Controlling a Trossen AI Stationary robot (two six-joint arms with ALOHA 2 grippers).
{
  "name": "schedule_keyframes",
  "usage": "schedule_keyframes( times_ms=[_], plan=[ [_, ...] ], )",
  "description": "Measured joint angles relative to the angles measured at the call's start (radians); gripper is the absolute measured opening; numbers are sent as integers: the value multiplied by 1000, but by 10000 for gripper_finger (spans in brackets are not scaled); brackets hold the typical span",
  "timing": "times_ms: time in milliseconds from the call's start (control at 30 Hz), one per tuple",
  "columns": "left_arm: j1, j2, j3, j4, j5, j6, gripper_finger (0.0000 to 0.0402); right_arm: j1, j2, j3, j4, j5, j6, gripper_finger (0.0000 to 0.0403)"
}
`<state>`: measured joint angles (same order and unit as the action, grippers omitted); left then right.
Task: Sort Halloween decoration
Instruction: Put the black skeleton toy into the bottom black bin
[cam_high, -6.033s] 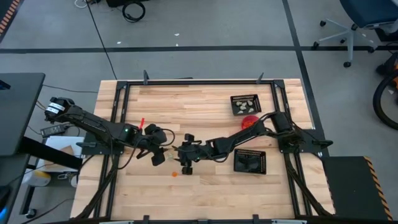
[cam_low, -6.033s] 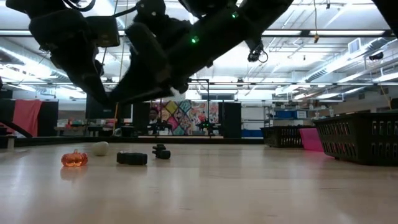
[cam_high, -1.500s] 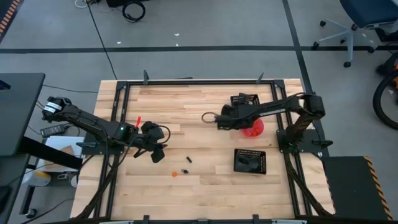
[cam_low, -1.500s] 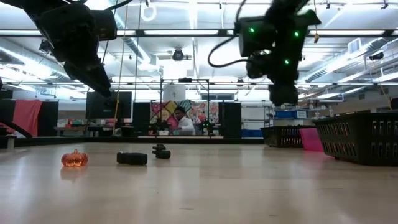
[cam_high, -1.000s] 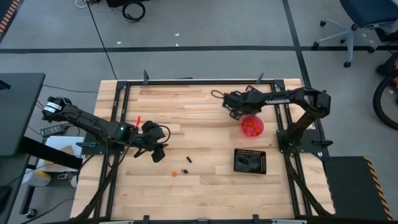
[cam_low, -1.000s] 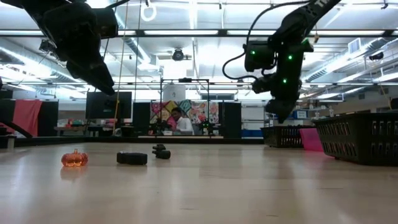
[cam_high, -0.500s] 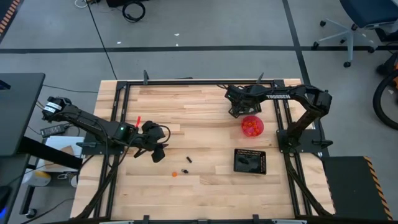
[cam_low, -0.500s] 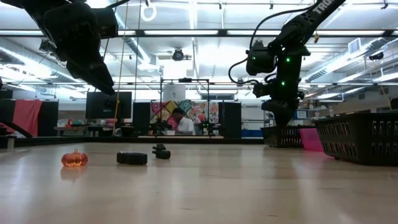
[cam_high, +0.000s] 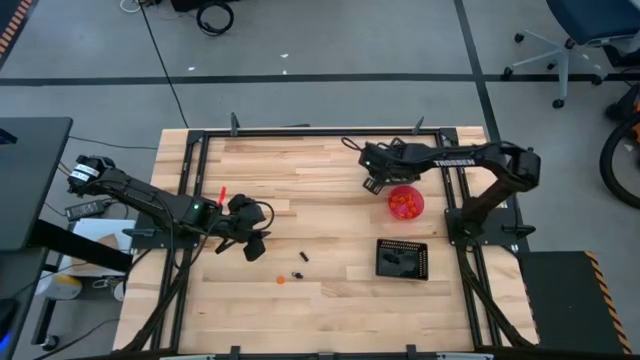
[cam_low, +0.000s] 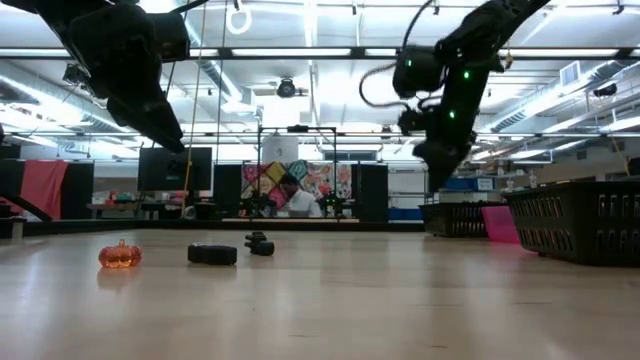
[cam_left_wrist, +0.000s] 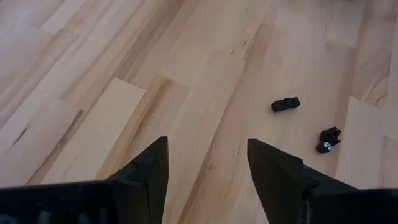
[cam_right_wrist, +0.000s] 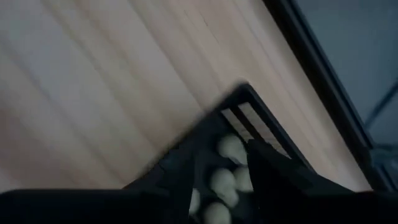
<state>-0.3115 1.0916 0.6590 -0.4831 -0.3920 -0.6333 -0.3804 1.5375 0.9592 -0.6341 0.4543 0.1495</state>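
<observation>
Orange pumpkin trinket (cam_low: 119, 255) upright beside black trinkets (cam_low: 213, 254).

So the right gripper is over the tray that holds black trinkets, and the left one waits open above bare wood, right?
Not quite. The right wrist view shows the right gripper over the mesh tray holding pale cream trinkets, not black ones. The left gripper does wait open above bare wood.

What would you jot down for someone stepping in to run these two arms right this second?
Right gripper: open, empty, hanging over the far mesh tray, which holds cream trinkets.
Left gripper: open, empty, hovering over bare table at left-centre.
Sorted so far: cream pieces in the far tray, orange ones in the pink-red bowl, dark ones in the near mesh tray.
Left to sort: an orange pumpkin and two black trinkets loose near the table's middle.
</observation>
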Motion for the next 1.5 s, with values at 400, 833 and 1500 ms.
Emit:
schedule_keyframes(
  times_ms=[400, 833, 1500],
  plan=[
    [0, 0, 0, 17, -1, 0, 192, 311, 15, 2, 210, 16, 38, 151],
    [1, 0, 0, 23, -7, 0, 192, 486, 261, 184, 290, -9, 69, 150],
    [1, 0, 0, 22, -9, 0, 192, 643, 508, 413, 473, -126, 158, 150]
  ],
)
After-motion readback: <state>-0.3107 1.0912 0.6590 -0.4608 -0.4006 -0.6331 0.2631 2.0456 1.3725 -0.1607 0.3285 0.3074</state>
